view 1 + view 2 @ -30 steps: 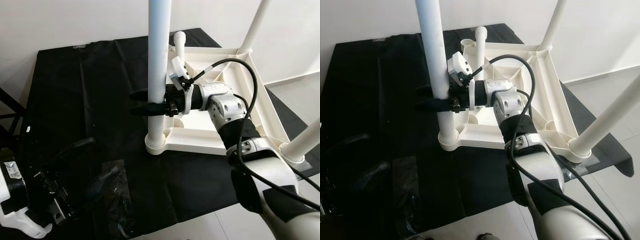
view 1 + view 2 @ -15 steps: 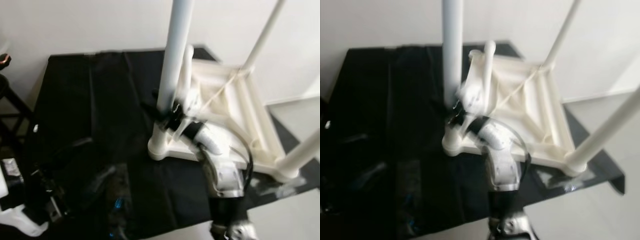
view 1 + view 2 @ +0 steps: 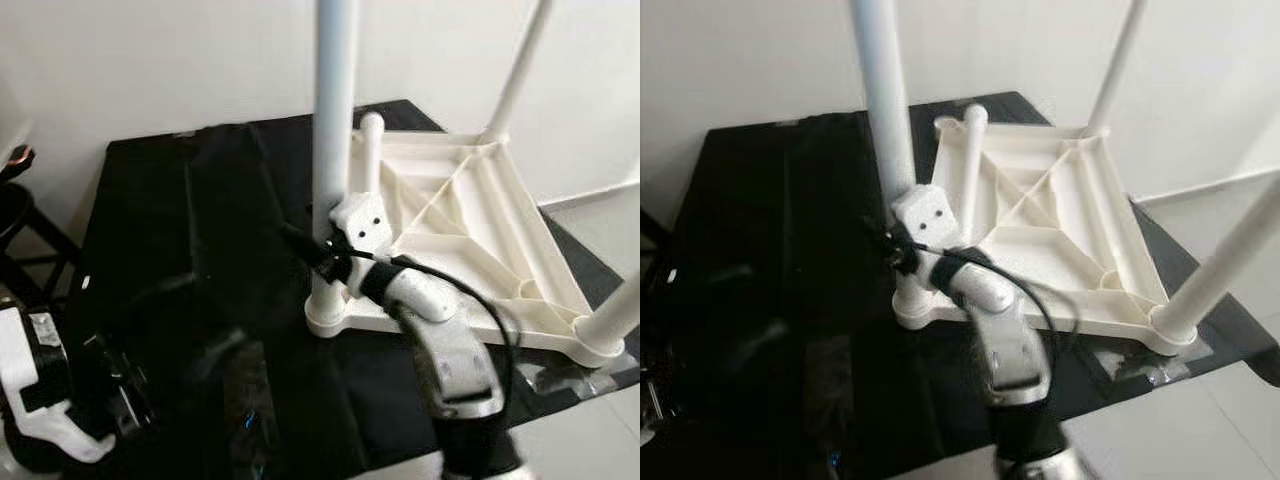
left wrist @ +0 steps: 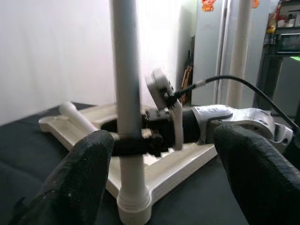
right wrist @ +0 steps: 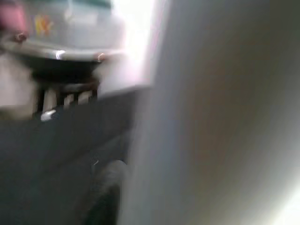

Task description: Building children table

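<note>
Upturned children table [image 3: 470,230], legs upright, on black cloth [image 3: 190,230].
Right tool [image 4: 133,143] clasps near leg [image 4: 127,93]; left tool [image 4: 164,183] wide, apart.

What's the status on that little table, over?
Right gripper clamped low on near leg. Left gripper open, idle. Upturned white table on black sheet, three legs upright, one lying on it.

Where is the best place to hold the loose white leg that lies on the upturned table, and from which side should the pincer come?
Probably mid-shaft on the loose leg, from above: it lies flat along the tabletop edge, so its rounded sides are exposed there.
</note>
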Available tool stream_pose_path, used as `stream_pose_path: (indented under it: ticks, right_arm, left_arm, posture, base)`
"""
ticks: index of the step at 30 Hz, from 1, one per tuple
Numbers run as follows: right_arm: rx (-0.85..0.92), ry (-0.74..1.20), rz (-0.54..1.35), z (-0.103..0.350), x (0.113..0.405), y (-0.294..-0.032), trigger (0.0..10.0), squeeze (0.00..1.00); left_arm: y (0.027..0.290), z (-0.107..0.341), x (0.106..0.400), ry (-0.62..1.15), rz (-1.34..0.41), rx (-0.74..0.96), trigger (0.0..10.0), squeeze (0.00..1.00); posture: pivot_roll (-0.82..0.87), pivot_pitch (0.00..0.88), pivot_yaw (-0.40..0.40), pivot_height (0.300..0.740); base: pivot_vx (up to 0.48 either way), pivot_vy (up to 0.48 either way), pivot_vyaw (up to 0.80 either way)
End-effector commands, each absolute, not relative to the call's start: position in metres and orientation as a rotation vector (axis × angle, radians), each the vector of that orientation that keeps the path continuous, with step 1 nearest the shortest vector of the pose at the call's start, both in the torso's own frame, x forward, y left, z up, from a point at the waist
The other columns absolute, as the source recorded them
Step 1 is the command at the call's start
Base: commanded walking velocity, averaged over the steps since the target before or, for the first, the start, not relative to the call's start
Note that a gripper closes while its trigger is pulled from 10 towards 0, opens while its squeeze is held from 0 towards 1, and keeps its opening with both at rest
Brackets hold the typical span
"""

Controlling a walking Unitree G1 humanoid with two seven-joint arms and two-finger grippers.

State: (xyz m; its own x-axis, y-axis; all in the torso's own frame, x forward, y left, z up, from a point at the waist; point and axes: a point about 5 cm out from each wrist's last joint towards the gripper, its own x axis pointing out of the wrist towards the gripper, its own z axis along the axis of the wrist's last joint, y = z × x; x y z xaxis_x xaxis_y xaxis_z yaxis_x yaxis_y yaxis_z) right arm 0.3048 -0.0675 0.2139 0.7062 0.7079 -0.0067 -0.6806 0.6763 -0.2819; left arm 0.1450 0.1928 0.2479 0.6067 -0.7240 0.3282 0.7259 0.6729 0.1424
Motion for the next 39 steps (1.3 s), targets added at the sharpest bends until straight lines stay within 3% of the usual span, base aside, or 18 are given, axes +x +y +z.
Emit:
stream_pose_path:
  ticks: [1, 4, 6, 7, 9, 10, 13, 17, 27, 28, 29, 30, 39]
  right_arm:
    - [-0.268, -0.092, 0.844, 0.219, 0.303, -0.061, 10.0, 1.00]
    - [-0.251, -0.108, 0.868, 0.226, 0.306, -0.062, 10.0, 1.00]
    - [-0.245, -0.171, 1.078, 0.244, 0.311, -0.063, 10.0, 1.00]
    - [-0.284, -0.209, 1.198, 0.252, 0.314, -0.067, 10.0, 0.17]
    - [-0.317, -0.229, 1.270, 0.256, 0.315, -0.070, 10.0, 0.17]
    - [-0.345, -0.230, 1.340, 0.259, 0.318, -0.074, 10.0, 0.00]
    - [-0.345, -0.230, 1.340, 0.259, 0.318, -0.074, 10.0, 0.00]
    - [-0.439, -0.143, 1.594, 0.268, 0.340, -0.088, 10.0, 0.00]
    - [-0.343, -0.086, 1.575, 0.275, 0.359, -0.095, 10.0, 0.00]
    - [-0.331, -0.073, 1.585, 0.275, 0.361, -0.098, 2.4, 0.00]
    - [-0.331, -0.073, 1.585, 0.275, 0.361, -0.098, 2.4, 0.00]
    - [-0.318, -0.061, 1.610, 0.274, 0.362, -0.100, 0.0, 0.00]
    - [-0.321, -0.065, 1.671, 0.276, 0.366, -0.103, 0.0, 0.00]
  left_arm:
    - [0.191, 0.248, 0.144, -0.368, -0.850, 0.006, 10.0, 0.00]
    - [0.191, 0.248, 0.144, -0.369, -0.848, 0.006, 10.0, 0.00]
    - [0.190, 0.248, 0.141, -0.366, -0.843, 0.004, 10.0, 0.00]
    - [0.190, 0.248, 0.140, -0.360, -0.840, 0.004, 10.0, 0.00]
    - [0.190, 0.248, 0.139, -0.356, -0.838, 0.004, 10.0, 0.00]
    - [0.190, 0.248, 0.137, -0.352, -0.837, 0.005, 10.0, 0.00]
    - [0.190, 0.248, 0.137, -0.352, -0.837, 0.005, 10.0, 0.00]
    - [0.190, 0.250, 0.127, -0.334, -0.816, 0.006, 10.0, 0.00]
    - [0.191, 0.252, 0.119, -0.313, -0.804, 0.014, 10.0, 0.00]
    - [0.191, 0.253, 0.118, -0.309, -0.802, 0.017, 10.0, 0.00]
    - [0.191, 0.253, 0.118, -0.309, -0.802, 0.017, 10.0, 0.00]
    - [0.191, 0.254, 0.117, -0.306, -0.801, 0.019, 10.0, 0.00]
    - [0.190, 0.255, 0.116, -0.300, -0.801, 0.016, 10.0, 0.00]
  posture:
    - [0.07, 0.150, -0.019, 0.740]
    - [0.08, 0.155, -0.025, 0.740]
    - [0.09, 0.166, -0.029, 0.740]
    - [0.10, 0.175, -0.029, 0.740]
    - [0.10, 0.175, -0.029, 0.740]
    - [0.12, 0.183, -0.033, 0.740]
    - [0.12, 0.183, -0.033, 0.740]
    - [0.15, 0.209, -0.041, 0.740]
    - [0.19, 0.238, -0.037, 0.740]
    - [0.20, 0.243, -0.036, 0.740]
    - [0.20, 0.243, -0.036, 0.740]
    - [0.20, 0.248, -0.037, 0.740]
    - [0.15, 0.251, -0.046, 0.740]
  base:
    - [0.000, 0.000, 0.00]
    - [0.000, 0.000, 0.00]
    - [0.000, 0.000, 0.00]
    - [0.000, 0.000, 0.00]
    - [0.000, 0.000, 0.00]
    - [0.000, 0.000, 0.00]
    - [0.000, 0.000, 0.00]
    - [0.000, 0.000, 0.00]
    - [0.000, 0.000, 0.00]
    - [0.000, 0.000, 0.00]
    - [0.000, 0.000, 0.00]
    - [0.000, 0.000, 0.00]
    - [0.000, 0.000, 0.00]
